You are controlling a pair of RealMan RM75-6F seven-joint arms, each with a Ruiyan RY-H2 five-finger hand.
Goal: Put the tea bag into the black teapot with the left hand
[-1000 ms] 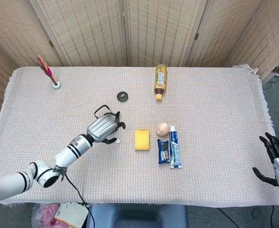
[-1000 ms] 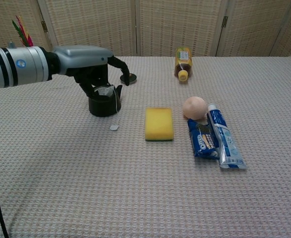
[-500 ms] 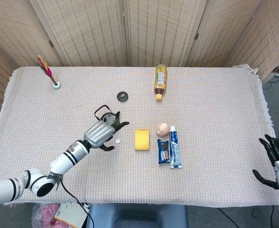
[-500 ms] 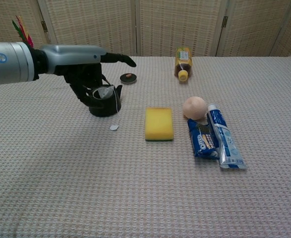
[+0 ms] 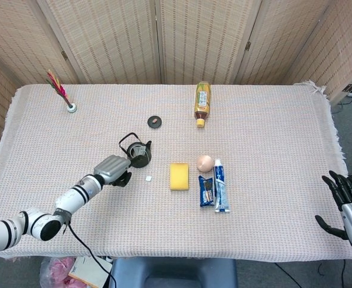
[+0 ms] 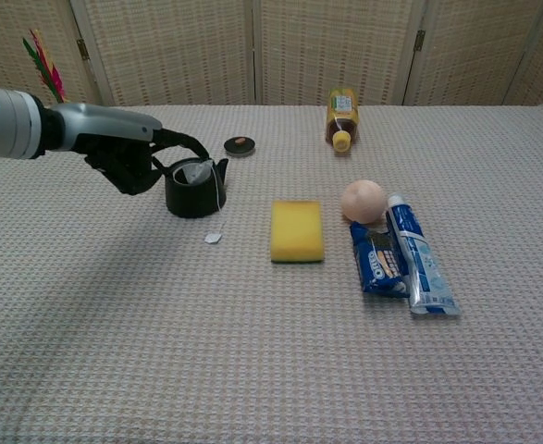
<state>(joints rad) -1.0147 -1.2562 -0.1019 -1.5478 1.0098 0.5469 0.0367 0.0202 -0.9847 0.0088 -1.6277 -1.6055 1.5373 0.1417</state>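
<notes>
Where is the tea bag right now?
The tea bag sits inside the black teapot, left of the yellow sponge in the chest view. Its string hangs over the rim to the paper tag on the cloth.

Little wording can be read on the table. The bottle (image 6: pixel 341 111), the blue toothpaste tube (image 6: pixel 419 257) and the dark blue packet (image 6: pixel 378 259) beside it carry printed labels, all but the packet's "Oreo" too small and blurred to make out.
</notes>
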